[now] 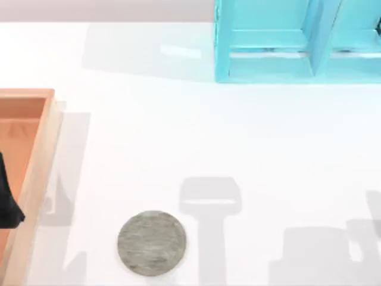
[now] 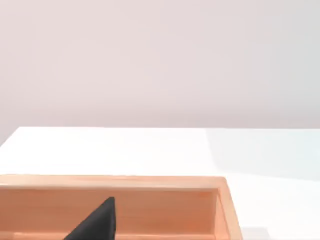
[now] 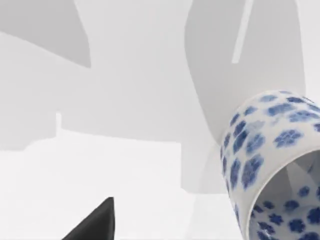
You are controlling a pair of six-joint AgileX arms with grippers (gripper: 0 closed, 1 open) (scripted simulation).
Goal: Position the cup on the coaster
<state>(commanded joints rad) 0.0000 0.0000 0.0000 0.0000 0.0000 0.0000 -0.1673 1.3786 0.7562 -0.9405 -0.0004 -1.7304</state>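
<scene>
Coaster [image 1: 152, 243] lies on white table [image 1: 196, 137].

my scene is brightly and evenly lit, the white table [image 1: 178, 137] almost washed out with no hard glare. soft grey shadows of my arms fall on the near part of the table, right of the coaster [image 1: 152, 243], and a paler one stretches left of the turquoise shelf [image 1: 268, 42] at the far side. the wooden tray [image 1: 36, 155] casts a faint shadow to its right. in my right wrist view broad pale shadows cross the table behind the cup [image 3: 270, 165], whose blue pattern stays crisp. edges look slightly soft throughout.
</scene>
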